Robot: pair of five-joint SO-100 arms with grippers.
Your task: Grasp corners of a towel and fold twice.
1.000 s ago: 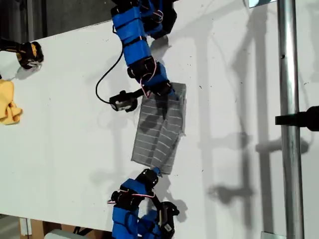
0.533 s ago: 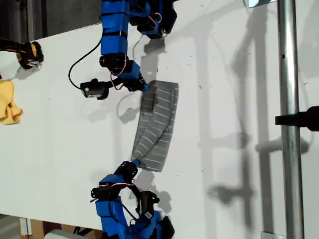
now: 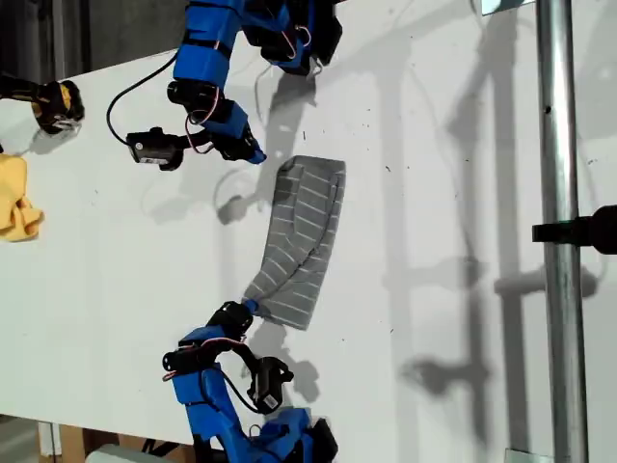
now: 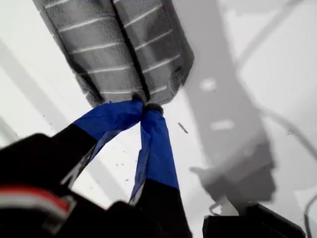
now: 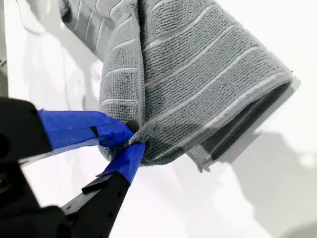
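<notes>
The grey striped towel (image 3: 304,241) lies folded into a long strip on the white table. At its end nearer the exterior view's bottom, my second gripper (image 3: 249,307) is shut on a pointed corner (image 5: 141,130) of the towel (image 5: 198,74) and pulls it out sideways. My first gripper (image 3: 255,156) hangs near the other end, a short gap away from the cloth toward the exterior view's left. In the first wrist view its blue fingertips (image 4: 144,105) meet, just before the towel's (image 4: 124,49) edge, and nothing shows between them.
A yellow cloth (image 3: 17,198) and a black-and-yellow object (image 3: 53,101) lie at the exterior view's left edge. A metal pole (image 3: 557,231) with a black clamp (image 3: 588,230) runs down the exterior view's right. The table's front edge (image 3: 96,429) is near the second arm's base.
My first gripper has moved away from the towel's far end toward the exterior view's left, leaving the cloth behind. My second gripper has dragged its corner leftward, and the folded strip has flattened.
</notes>
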